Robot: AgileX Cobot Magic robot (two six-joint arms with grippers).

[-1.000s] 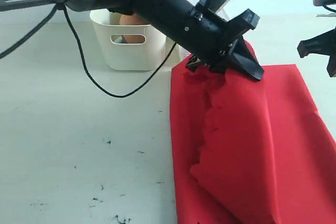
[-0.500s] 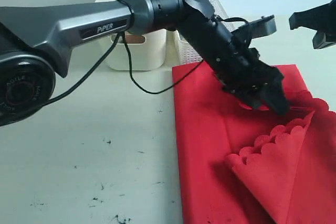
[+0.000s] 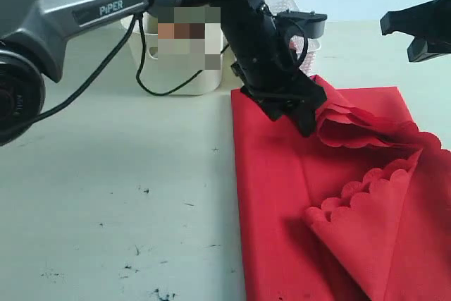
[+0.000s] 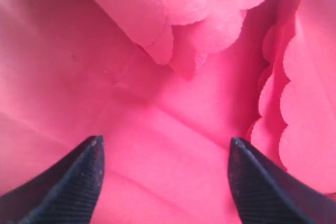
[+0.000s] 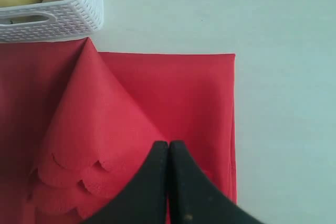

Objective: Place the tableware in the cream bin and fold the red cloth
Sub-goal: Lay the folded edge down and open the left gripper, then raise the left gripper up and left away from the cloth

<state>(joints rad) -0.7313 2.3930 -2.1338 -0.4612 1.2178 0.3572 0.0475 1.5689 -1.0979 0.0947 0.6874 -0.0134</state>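
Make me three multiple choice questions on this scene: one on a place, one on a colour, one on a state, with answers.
1. Where does the cream bin stand? A on the red cloth; B on the table beside the cloth's corner; C under the cloth.
2. The lattice basket is: A white; B blue; C black.
3. The left pincer is: A shut on the cloth; B open, holding nothing; C shut on the bin's rim.
Answers: 1 B, it stands off the cloth; 2 A, white weave; 3 B, its fingers stand apart above the cloth.
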